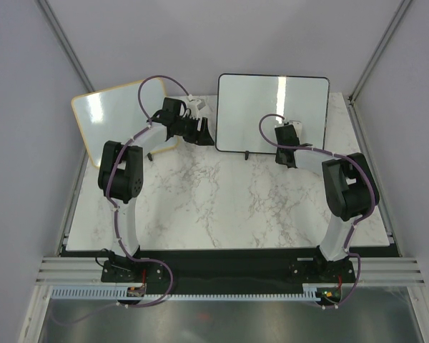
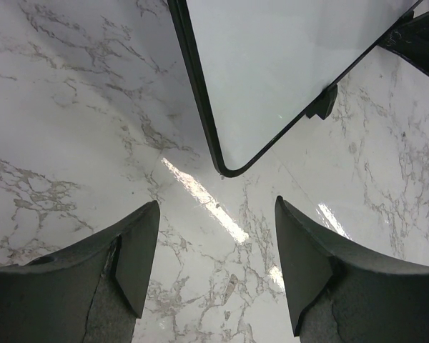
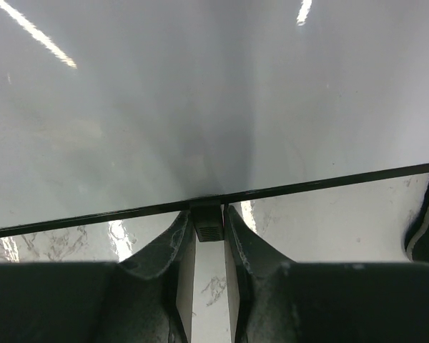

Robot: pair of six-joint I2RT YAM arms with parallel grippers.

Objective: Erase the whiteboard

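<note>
Top view: whiteboard (image 1: 272, 107) stands at the back, long axis left-right; left gripper (image 1: 204, 132) near its lower-left corner, right gripper (image 1: 286, 151) at its bottom edge.
Left wrist: jaws wide, empty; whiteboard corner ahead, not touching.
Right wrist: jaws closed, apparently on the foot (image 3: 209, 225).

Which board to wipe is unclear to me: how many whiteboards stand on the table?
2. The black-framed whiteboard stands at the back, right of centre; the wooden-framed board stands at the back left, partly behind the left arm. No others show.
</note>
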